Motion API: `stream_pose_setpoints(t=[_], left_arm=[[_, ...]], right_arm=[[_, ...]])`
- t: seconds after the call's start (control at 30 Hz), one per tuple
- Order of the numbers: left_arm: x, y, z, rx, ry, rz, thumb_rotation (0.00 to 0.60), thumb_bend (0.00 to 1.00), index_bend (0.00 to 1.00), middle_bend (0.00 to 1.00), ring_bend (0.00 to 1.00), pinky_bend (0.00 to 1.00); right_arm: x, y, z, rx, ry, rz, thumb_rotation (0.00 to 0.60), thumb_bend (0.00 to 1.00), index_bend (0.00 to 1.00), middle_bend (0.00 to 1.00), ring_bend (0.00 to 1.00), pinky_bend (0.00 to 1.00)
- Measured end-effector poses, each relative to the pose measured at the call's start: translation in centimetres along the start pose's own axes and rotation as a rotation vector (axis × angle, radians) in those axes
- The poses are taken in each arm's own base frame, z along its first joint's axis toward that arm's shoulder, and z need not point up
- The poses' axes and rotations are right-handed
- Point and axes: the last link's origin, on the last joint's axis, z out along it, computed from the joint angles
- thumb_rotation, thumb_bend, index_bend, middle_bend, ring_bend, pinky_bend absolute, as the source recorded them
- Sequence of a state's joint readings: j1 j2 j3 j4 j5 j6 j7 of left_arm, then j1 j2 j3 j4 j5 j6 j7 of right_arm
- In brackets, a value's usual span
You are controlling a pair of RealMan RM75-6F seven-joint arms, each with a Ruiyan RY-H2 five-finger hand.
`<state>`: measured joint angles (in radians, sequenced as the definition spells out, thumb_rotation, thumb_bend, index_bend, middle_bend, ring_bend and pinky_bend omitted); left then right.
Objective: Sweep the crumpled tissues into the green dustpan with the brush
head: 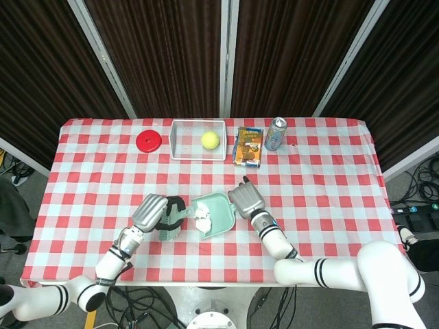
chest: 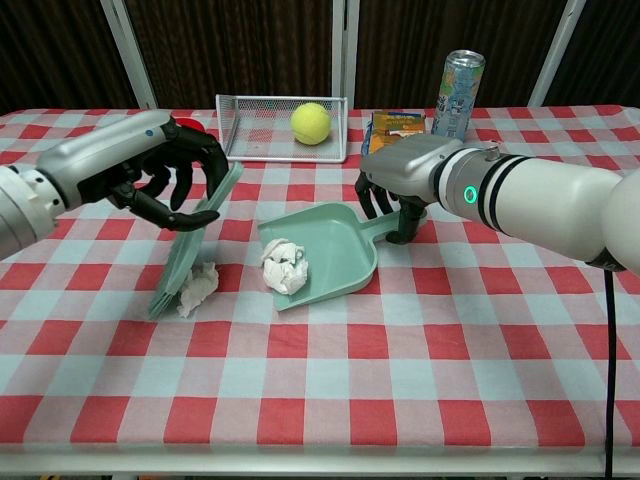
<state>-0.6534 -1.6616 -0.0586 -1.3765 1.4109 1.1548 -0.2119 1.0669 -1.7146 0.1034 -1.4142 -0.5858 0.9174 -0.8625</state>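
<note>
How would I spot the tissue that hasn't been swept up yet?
Start at the green dustpan in the middle of the checked table. One tissue already lies inside it. The loose tissue sits on the cloth beyond the pan's open edge, against the brush held by the left hand.

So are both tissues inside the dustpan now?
No, one tissue lies in the dustpan, but the other tissue sits on the table beside the brush.
</note>
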Motion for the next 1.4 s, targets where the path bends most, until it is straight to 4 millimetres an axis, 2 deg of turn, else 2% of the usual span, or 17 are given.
stream_pose_setpoints(t=[0.3,0.63,0.73,0.93,1.27,1.4], left_arm=[[-1.9,2.3,3.6,-0.034,0.002,-0.070,0.600,0.51,0.56,0.58,0.64,0.88],[-3.0,4.7,6.0,-0.096,0.010,-0.083,0.600,0.51,0.56,0.58,0.63,0.88],[-3.1,5.0,6.3,-0.106,0.009,-0.078,0.600,0.51,0.56,0.58,0.63,0.88],[-2.3,5.5,6.6,-0.130,0.034,-0.085,0.600,0.51,0.56,0.58,0.63,0.87],[-1.1,5.0,6.1,-0.131,0.043,-0.062,0.600,0.51,0.56,0.58,0.63,0.87],[-0.7,4.7,6.0,-0.123,0.045,-0.050,0.600,0.51,0.56,0.58,0.63,0.87]], right_arm=[[0.1,-1.3,-0.1,0.009,-0.011,0.040,0.600,0.44,0.72,0.62,0.33,0.15],[0.1,-2.0,-0.1,0.018,-0.019,0.112,0.600,0.47,0.73,0.62,0.33,0.15],[0.1,-1.8,0.0,0.015,-0.018,0.125,0.600,0.51,0.73,0.62,0.33,0.15],[0.0,-1.6,0.0,0.018,-0.029,0.187,0.600,0.51,0.73,0.62,0.33,0.15],[-0.2,-1.0,0.2,0.013,-0.033,0.275,0.600,0.51,0.72,0.62,0.33,0.15],[-0.5,-1.0,0.2,0.010,-0.031,0.277,0.600,0.46,0.66,0.62,0.32,0.15]])
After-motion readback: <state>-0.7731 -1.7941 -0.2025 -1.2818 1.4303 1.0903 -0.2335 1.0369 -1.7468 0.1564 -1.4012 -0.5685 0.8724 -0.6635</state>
